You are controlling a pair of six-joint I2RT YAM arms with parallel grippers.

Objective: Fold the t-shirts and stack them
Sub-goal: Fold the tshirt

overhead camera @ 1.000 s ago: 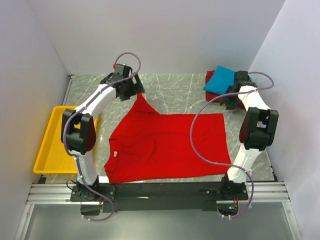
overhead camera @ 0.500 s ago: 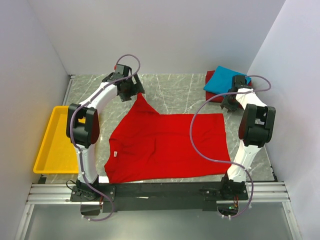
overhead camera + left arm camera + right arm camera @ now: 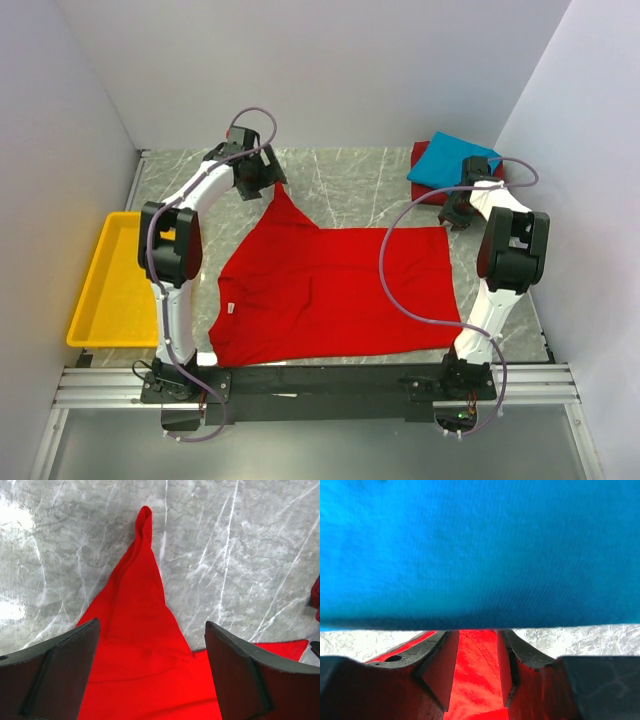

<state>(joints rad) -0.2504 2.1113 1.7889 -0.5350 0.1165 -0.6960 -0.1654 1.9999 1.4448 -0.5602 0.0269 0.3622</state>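
The red shirt [image 3: 335, 290] lay unfolded across the middle of the desk [image 3: 350, 185]. It was mostly flat, with one part drawn out into a narrow point toward the far left. The blue shirt [image 3: 448, 160] sat folded in the far right corner, on top of the dark red shirt [image 3: 416, 150], of which only an edge showed. By my judgement two of the three shirts were folded and stacked. The red shirt had all its folds to come, and then the carry over to the stack.

The left arm reached out along the left side, its wrist over the tip of that point. The left pincer [image 3: 151, 630] stood wide apart and empty above the cloth, and the point ran up between its fingers in the wrist view.

The right arm was bent up high, its forearm turned toward the far right corner. The right pincer [image 3: 476, 645] was low, just beside the near edge of the stack. In its own view blue cloth filled the upper part and red cloth showed between the half-parted fingers. I could not tell whether they pinched that cloth or only stood over it.

A yellow tray [image 3: 115, 290] sat at the left edge of the desk, apart from the shirts
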